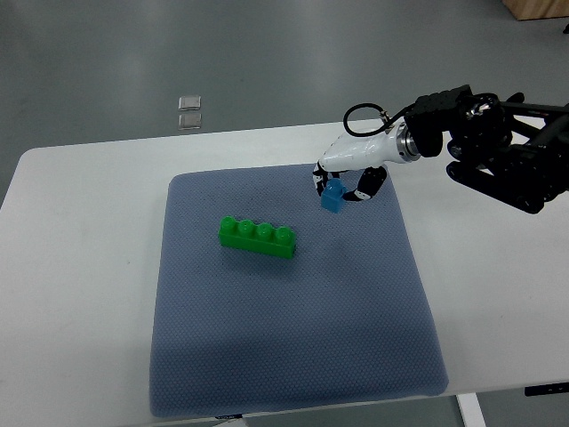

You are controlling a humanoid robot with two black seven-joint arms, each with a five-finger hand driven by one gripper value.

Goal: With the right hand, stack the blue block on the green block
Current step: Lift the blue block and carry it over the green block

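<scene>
Gripping studded blue block (332, 197), robot hand (347, 182)

- Bench (80, 294): plain white.
- Mat (267, 338): dull slate blue, fine dotted texture all over.
- Green block (258, 237): bright green, one colour throughout, studs included.
- Blue block (332, 197): light, saturated blue.
- Right hand (347, 173): glossy white shell; fingers (366, 187) banded black and white.
- Right forearm (507, 151): black, silver ring at the wrist, black cable looped above.
- Floor (267, 62): grey.
</scene>
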